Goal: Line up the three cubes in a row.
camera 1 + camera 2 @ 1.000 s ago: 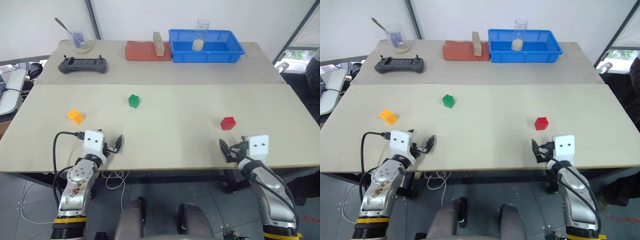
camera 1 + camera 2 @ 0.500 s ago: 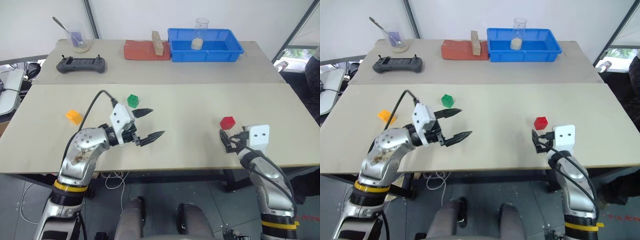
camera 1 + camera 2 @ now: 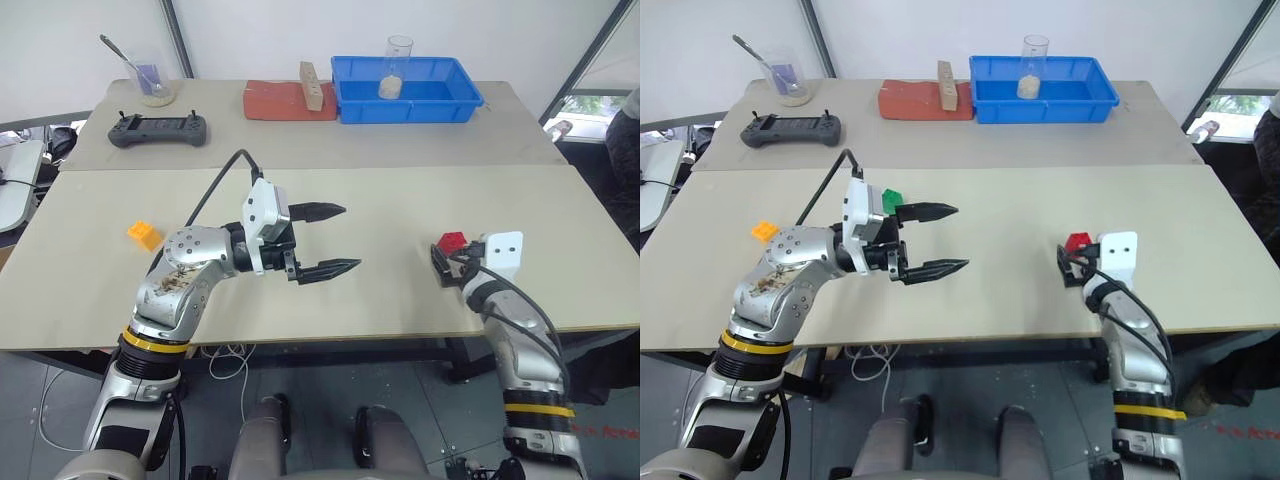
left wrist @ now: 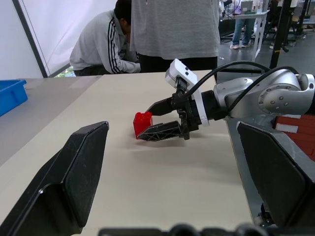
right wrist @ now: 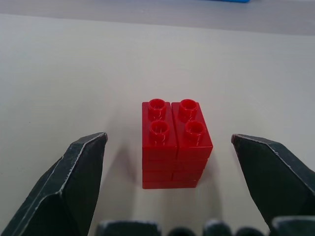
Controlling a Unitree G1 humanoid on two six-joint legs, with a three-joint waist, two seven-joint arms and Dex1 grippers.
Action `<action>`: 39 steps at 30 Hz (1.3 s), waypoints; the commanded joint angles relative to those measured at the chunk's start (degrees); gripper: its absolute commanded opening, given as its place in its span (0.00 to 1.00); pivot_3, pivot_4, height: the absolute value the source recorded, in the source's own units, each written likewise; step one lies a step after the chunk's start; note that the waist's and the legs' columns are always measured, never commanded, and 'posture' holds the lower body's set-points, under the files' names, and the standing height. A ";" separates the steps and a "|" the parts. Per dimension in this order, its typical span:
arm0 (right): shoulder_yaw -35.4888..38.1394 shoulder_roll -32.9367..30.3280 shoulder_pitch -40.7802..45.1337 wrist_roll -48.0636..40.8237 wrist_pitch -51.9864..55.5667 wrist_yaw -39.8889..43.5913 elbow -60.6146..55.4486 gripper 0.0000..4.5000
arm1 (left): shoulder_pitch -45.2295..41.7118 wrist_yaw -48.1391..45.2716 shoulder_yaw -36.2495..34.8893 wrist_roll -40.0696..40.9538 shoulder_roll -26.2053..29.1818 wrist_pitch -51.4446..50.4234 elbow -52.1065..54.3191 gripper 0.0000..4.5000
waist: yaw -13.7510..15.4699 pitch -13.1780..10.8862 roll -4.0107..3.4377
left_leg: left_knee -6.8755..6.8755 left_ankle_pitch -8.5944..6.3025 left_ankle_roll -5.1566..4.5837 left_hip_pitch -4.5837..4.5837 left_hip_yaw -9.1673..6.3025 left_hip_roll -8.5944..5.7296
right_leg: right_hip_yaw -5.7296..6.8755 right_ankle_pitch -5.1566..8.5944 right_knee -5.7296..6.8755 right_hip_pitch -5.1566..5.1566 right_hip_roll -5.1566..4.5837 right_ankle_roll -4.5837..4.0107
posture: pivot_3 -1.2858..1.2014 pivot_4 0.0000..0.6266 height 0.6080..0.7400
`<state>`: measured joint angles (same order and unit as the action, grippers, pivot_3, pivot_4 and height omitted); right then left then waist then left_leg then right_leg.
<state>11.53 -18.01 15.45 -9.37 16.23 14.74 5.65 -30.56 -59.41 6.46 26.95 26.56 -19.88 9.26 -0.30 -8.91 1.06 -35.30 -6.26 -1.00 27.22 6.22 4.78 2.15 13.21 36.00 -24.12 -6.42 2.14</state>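
Observation:
The red cube (image 3: pixel 452 241) sits on the table at the right, between the fingers of my right gripper (image 5: pixel 168 138), which is open with a gap on each side of the cube. My left gripper (image 3: pixel 350 238) hangs open above the middle of the table, pointing right toward the red cube (image 4: pixel 142 123), with nothing in it. Behind its white housing lies the green cube (image 3: pixel 892 197), partly covered. The orange-yellow cube (image 3: pixel 144 234) lies at the far left, well apart from both grippers.
Along the back stand a blue tray (image 3: pixel 410 117) holding a glass beaker (image 3: pixel 396 60), a red mat (image 3: pixel 275 103) with a tan wooden block (image 3: pixel 311 85), a black controller (image 3: pixel 157 128) and a glass with a spoon (image 3: pixel 150 80). People (image 4: pixel 172 24) stand beyond the table's right end.
My left arm rose from the table's front edge and swung right over the middle. My right gripper moved forward until its fingers flank the red cube.

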 commanded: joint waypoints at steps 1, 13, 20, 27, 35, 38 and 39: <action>0.85 -1.02 1.07 -0.87 -2.93 1.44 0.28 0.74 | 0.60 -0.31 -0.36 -0.43 0.35 1.18 -0.03 1.00 | -0.01 0.00 0.00 | 0.00 0.00 0.00 0.00 0.00 0.00 | 0.00 0.00 0.01 -0.01 0.00 -0.01 | 0.52 0.24 1.00; -2.79 -4.29 0.98 -2.34 -2.20 10.37 -4.16 0.31 | 3.11 -0.79 -1.84 0.05 2.82 1.18 1.84 1.00 | -0.38 0.00 -0.01 | 0.00 0.00 0.00 0.00 0.00 0.00 | -0.01 -0.03 0.05 -0.02 -0.01 -0.05 | 0.52 0.24 1.00; -14.73 -15.99 7.60 -10.00 -1.06 45.69 -3.22 0.31 | 10.42 -5.25 -4.29 0.44 8.40 4.82 3.12 1.00 | -0.84 -0.01 -0.02 | 0.02 0.00 0.01 -0.12 -0.04 0.04 | -0.03 0.03 0.06 -0.02 0.02 -0.19 | 0.52 0.24 1.00; -22.24 -13.96 20.89 -5.72 -11.98 62.04 15.88 0.31 | 18.86 -5.81 -6.94 2.34 12.25 4.02 10.05 1.00 | -0.30 -0.03 0.00 | 0.00 -0.27 0.45 -0.07 0.00 0.04 | 0.01 0.16 0.04 -0.06 -0.01 -0.42 | 0.52 0.24 1.00; -24.86 -8.93 28.10 -2.40 -20.30 69.92 29.46 0.31 | 23.94 -1.20 -9.49 3.25 13.42 1.08 16.20 1.00 | -0.06 -0.05 -0.03 | -0.01 -0.24 0.49 -0.04 0.03 0.05 | 0.04 0.00 0.10 -0.06 -0.01 -0.17 | 0.52 0.24 1.00; -25.18 -7.89 27.53 -2.00 -20.37 71.28 29.12 0.31 | 25.03 -0.28 -9.93 3.19 13.63 0.98 16.86 1.00 | -0.13 -0.05 -0.04 | -0.01 -0.23 0.52 -0.05 0.03 0.06 | 0.05 -0.01 0.14 -0.08 0.00 -0.18 | 0.52 0.24 1.00; -25.29 -7.69 27.34 -1.71 -20.91 71.57 29.43 0.31 | 25.26 -0.09 -9.99 3.19 13.74 0.89 17.04 1.00 | -0.15 -0.05 -0.04 | -0.01 -0.22 0.53 -0.05 0.03 0.06 | 0.05 -0.01 0.14 -0.08 0.00 -0.18 | 0.52 0.24 1.00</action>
<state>-13.97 -25.68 42.19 -11.15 -3.30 85.21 35.72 -5.46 -59.98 -1.86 29.33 39.61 -19.09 24.04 -0.45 -8.96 1.02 -35.31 -6.48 -0.47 27.17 6.25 4.84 2.20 13.20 36.14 -24.21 -6.42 1.96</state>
